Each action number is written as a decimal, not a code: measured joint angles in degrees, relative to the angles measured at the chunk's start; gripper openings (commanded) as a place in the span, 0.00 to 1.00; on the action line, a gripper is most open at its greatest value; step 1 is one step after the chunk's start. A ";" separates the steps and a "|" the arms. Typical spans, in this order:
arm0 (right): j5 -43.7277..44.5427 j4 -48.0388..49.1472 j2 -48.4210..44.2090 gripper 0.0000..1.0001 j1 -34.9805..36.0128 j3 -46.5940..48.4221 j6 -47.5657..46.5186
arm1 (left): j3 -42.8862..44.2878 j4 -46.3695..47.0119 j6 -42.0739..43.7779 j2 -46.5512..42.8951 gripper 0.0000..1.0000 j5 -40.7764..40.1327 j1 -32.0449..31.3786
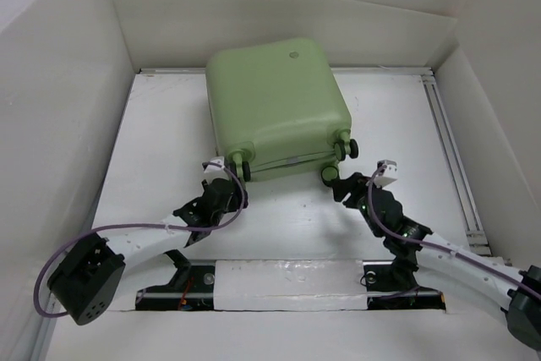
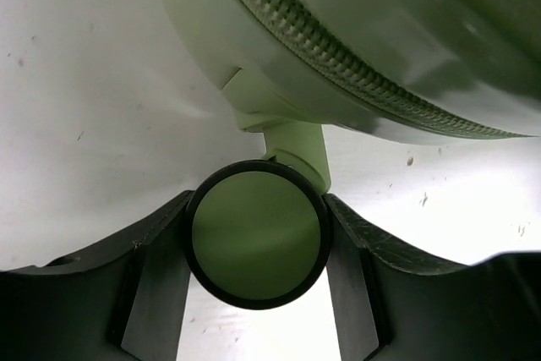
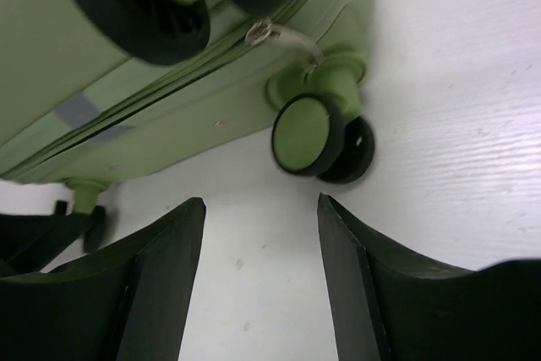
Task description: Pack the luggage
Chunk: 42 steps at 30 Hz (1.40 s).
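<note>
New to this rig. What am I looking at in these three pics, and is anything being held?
Two small robot arms are bolted at the near edge of a white table. Each ends in a two-finger tool.

The wide picture comes from a fixed camera above and behind the arms. The other two come from cameras on the wrists, so the dark shapes at the bottom are each tool's own fingers.

On the table lies a closed pale green suitcase, wheels toward the arms.

The left tool has its fingers against both sides of one green-and-black wheel, so it appears to grip it. The right tool is open and empty, with another wheel just ahead of it, not touching.
</note>
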 measured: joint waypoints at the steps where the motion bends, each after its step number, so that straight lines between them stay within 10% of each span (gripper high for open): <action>1: 0.76 0.83 0.59 0.60 0.00 -0.13 -1.01 | -0.57 -0.39 -0.04 -0.92 0.00 0.17 0.00; 12: 5.46 27.74 11.34 0.50 -2.14 -4.02 -14.14 | -1.73 -0.70 -1.27 -2.51 0.00 0.59 0.02; 32: -18.86 53.13 36.30 0.54 -16.74 -1.68 -20.96 | -3.85 0.26 -1.95 -5.42 0.00 1.84 0.11; 42: -23.56 60.48 41.79 0.17 -18.47 -1.31 -21.27 | -3.87 0.26 -1.90 -5.46 0.00 1.86 0.11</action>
